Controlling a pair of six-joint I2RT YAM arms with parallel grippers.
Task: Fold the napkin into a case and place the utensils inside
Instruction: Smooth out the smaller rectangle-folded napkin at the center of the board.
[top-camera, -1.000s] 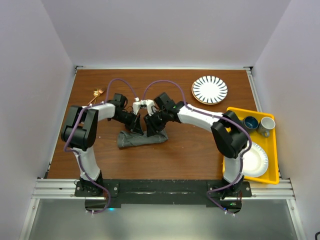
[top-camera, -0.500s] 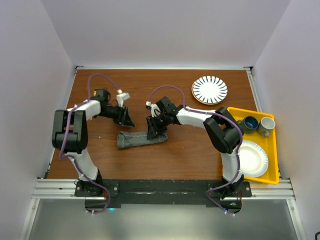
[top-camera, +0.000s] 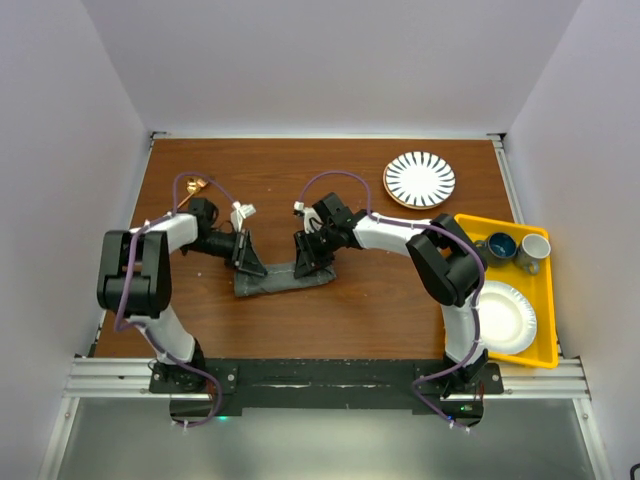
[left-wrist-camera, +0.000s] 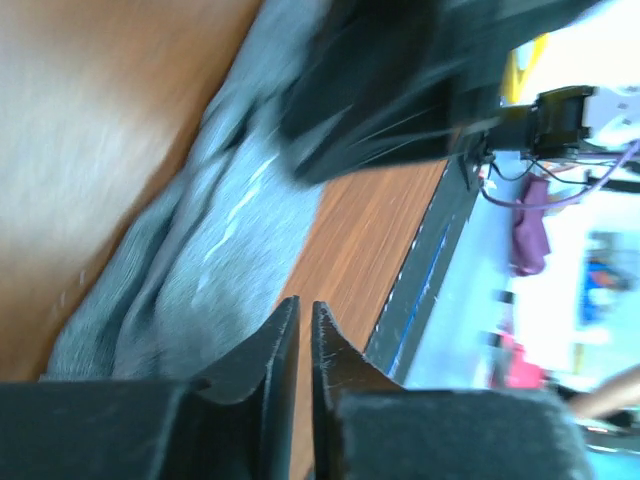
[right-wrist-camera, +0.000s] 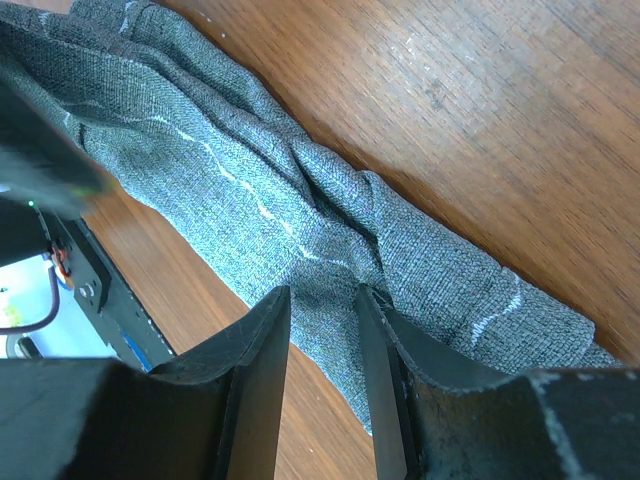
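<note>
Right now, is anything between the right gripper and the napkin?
Nothing visible. The right gripper sits directly over the napkin, with bare grey cloth showing between its slightly parted fingers. The left gripper is at the strip's other end.

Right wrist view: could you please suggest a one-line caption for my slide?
Right gripper, fingers slightly parted, poised over the folded dark grey fabric napkin on the brown wooden table.

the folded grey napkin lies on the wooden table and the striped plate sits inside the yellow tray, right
Not quite. The striped plate sits on the table itself, just beyond the yellow tray, not inside it; the top external view shows this. The folded grey napkin does lie on the wooden table.
</note>
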